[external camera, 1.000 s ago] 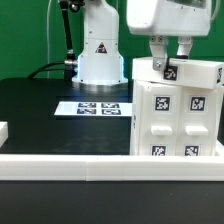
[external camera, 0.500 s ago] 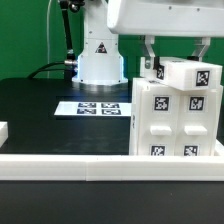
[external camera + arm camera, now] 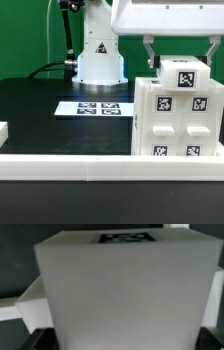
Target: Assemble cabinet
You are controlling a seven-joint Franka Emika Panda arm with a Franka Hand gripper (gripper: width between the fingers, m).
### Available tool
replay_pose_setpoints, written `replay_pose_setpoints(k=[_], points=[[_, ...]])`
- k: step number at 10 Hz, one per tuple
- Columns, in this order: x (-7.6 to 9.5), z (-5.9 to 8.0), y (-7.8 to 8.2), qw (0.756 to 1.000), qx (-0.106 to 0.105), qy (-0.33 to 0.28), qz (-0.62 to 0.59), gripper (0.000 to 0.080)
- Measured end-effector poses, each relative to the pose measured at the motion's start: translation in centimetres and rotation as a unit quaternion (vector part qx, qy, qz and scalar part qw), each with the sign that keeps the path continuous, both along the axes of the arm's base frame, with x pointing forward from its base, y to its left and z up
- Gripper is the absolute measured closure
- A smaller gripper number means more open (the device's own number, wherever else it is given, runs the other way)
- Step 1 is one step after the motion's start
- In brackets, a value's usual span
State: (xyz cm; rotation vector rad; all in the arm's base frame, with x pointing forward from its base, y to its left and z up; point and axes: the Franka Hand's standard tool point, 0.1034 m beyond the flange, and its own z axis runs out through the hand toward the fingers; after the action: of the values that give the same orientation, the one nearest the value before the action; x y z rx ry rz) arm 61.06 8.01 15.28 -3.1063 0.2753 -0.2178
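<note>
Directly between the fingers of the gripper (image 3: 181, 55) sits a small white top piece (image 3: 184, 74) with a tag on its upper face, and the two fingers stand on either side of it, apparently clamped on it, though contact at the pads is not sharply visible. In the wrist view that piece (image 3: 125, 291) fills nearly everything, with its tag at the far edge. Just beneath the held piece is the cabinet (image 3: 178, 120), a large white box resting against the white front rail (image 3: 70, 165), its tagged panels facing the exterior camera. The step in hand looks like seating the top piece onto the box; to do it well, I would keep the piece level, line its edges up with the box walls (it seems turned slightly off square), and press straight down without pushing sideways, since the box could slide on the black table (image 3: 40, 110). Farther off, well beyond the gripper, lie the marker board (image 3: 98, 107) and the robot base (image 3: 100, 55).
</note>
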Motion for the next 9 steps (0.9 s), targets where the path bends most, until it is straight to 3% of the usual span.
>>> replay_pose_setpoints(k=[3, 9], points=[[0.0, 0.0, 0.2, 0.994, 0.016, 0.0, -0.111, 0.0236], [-0.4, -0.2, 1.4, 0.924, 0.067, -0.004, -0.378, 0.0236]])
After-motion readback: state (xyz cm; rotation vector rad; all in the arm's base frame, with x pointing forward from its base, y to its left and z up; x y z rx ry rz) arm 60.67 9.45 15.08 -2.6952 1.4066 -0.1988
